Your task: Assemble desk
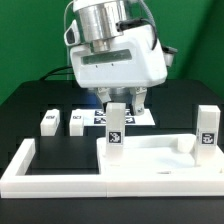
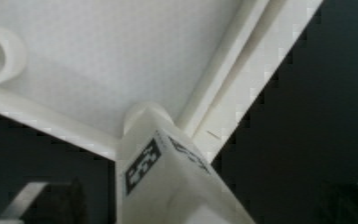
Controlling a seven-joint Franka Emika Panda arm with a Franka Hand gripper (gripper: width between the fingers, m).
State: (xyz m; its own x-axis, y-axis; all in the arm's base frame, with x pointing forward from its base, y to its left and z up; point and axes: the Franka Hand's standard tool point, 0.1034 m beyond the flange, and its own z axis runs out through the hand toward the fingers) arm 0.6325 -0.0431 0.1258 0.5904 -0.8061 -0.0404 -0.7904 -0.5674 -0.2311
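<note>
Hand (image 1: 127,104) pointing straight down, fingers released and spread wide, directly over upright white plastic block leg (image 1: 115,136), standing on white rimmed rectangular tabletop slab (image 1: 160,160), black worktop (image 1: 30,110).

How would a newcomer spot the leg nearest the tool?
Find the white tabletop in the foreground. At its corner on the exterior view's left stands a tagged leg, directly beneath the tool. The other upright leg stands at the front right corner.

White tabletop (image 1: 150,165), white legs (image 1: 207,118) bearing black-and-white tags (image 1: 115,138), black table (image 1: 30,105)
</note>
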